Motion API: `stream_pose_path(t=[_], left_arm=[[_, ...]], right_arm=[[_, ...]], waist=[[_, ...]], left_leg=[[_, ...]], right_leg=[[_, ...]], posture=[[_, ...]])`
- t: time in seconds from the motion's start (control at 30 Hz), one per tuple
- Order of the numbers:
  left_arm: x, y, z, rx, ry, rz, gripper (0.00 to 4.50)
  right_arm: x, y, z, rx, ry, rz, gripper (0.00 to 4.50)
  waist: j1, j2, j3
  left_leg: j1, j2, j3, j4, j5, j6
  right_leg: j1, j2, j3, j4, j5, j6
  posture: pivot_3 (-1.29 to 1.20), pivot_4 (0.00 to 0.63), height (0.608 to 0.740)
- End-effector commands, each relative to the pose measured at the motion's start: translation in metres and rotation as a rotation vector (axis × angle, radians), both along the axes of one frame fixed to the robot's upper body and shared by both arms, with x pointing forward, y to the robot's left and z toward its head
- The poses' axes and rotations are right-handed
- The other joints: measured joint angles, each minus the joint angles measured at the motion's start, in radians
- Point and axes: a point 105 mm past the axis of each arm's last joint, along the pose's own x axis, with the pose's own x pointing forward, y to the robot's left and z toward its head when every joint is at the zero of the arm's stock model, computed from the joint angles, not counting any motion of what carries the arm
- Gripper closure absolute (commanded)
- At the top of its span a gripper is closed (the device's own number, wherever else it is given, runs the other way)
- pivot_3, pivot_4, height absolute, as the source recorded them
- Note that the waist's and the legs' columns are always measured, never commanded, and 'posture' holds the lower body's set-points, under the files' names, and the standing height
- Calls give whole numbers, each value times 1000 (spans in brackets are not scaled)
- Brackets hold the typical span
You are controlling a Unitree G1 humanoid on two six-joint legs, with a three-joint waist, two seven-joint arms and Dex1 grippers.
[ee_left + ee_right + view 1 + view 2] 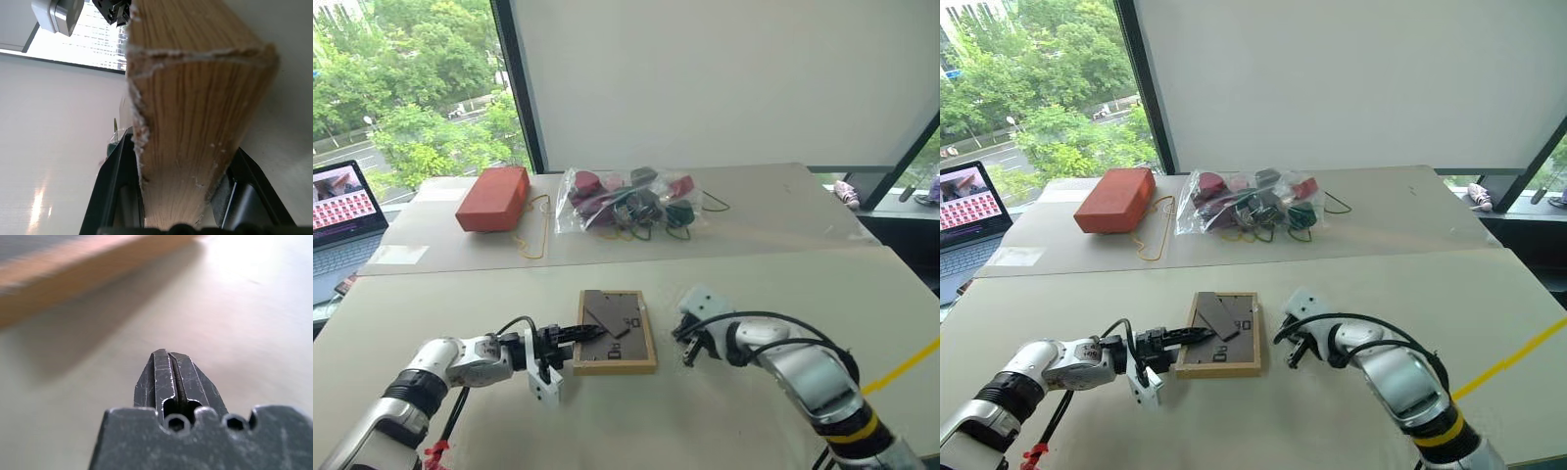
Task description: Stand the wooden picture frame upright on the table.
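Note:
The wooden picture frame (pixel 628 354) lies flat, back up, in the middle of the pale table (pixel 607 421). Its dark grey stand leg (pixel 600 318) rests on the back. My left gripper (pixel 579 335) reaches in from the left and is shut on the frame's left edge. In the left wrist view that wood edge (pixel 195 107) sits between the two black fingers (pixel 117 186). My right gripper (pixel 685 345) hovers just right of the frame, a small gap away and shut on nothing. The right wrist view shows its fingertips (pixel 168 357) pressed together above the table, with the frame's edge (pixel 73 269) beyond them.
At the back stand an orange-red block (pixel 494 198), a yellow cord (pixel 533 240) and a clear bag of dark items (pixel 626 201). A laptop (pixel 342 211) sits at the far left. A yellow line (pixel 901 367) crosses the table's right side.

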Motion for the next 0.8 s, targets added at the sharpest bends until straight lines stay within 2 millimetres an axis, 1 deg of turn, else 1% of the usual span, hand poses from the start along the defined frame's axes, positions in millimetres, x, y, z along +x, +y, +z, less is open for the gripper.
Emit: stream_pose_path(t=[0.03,0.07,0.1,0.17,0.2,0.23,0.27,0.3,0.37,0.4,0.43,0.53,0.7,0.73,0.8], left_arm=[[-18,1,-30,80,99,-22,3343],[-18,0,-29,75,98,-23,3343],[-17,-1,-29,71,95,-22,3343],[-17,-2,-27,63,92,-22,3343],[-17,-3,-27,64,91,-23,3343],[-18,-4,-28,69,89,-26,3343],[-18,-4,-27,64,89,-27,3343],[-18,-5,-27,63,89,-28,3343],[-19,-7,-26,51,88,-32,3343],[-20,-7,-25,49,89,-36,3343],[-20,-8,-25,47,88,-38,3343],[-21,-9,-24,44,86,-41,3343],[-22,-9,-23,42,88,-31,3343],[-22,-10,-23,42,89,-30,3343],[-22,-10,-24,42,91,-26,3343]], right_arm=[[20,4,62,209,-104,37,3888],[20,15,73,268,-95,84,3804],[19,29,79,320,-67,131,3412],[16,51,81,373,4,212,2737],[14,63,82,402,54,251,2384],[10,74,81,439,129,289,2076],[9,84,81,457,170,330,1753],[10,91,79,464,202,343,1405],[14,100,66,427,258,372,764],[16,101,57,400,284,376,307],[17,101,50,379,307,378,61],[19,103,33,351,380,396,61],[4,118,27,400,497,502,61],[1,122,29,426,509,523,61],[-5,129,51,530,515,580,61]], waist=[[-2,0,0],[-5,1,0],[-8,1,-1],[-11,2,-1],[-11,2,-1],[-10,2,-1],[-11,2,-1],[-10,2,-1],[-10,2,-1],[-10,2,-1],[-10,2,-1],[-11,2,-1],[-17,3,-2],[-17,3,-2],[-17,3,-2]], left_leg=[[0,0,0,0,0,0],[1,0,0,0,0,0],[1,0,0,0,0,0],[2,0,0,-1,0,0],[2,0,0,-1,0,0],[2,0,-1,-1,0,0],[2,0,-1,-1,0,0],[2,0,0,-1,0,1],[2,0,0,-1,0,1],[2,0,0,-1,0,0],[2,0,0,-1,0,0],[2,0,-1,-1,0,0],[2,0,-1,-1,0,1],[2,-1,-1,-1,0,0],[2,0,-1,-1,0,0]], right_leg=[[0,0,0,0,0,0],[0,0,0,0,0,0],[0,0,0,0,0,0],[0,0,0,4,0,0],[0,0,0,8,0,0],[0,0,0,8,0,0],[0,0,0,8,0,0],[0,0,0,8,0,0],[0,0,0,8,0,0],[-1,0,0,8,0,0],[-1,-1,0,8,0,0],[-1,-1,0,8,0,0],[-1,-1,-1,9,0,0],[-1,-1,-1,9,0,0],[-1,-1,-1,9,0,0]], posture=[[0,150,740],[0,150,740],[0,150,740],[0,150,740],[0,150,740],[0,150,740],[0,150,740],[0,150,740],[0,150,740],[0,150,740],[0,150,740],[0,150,740],[0,150,740],[0,150,740],[0,150,740]])
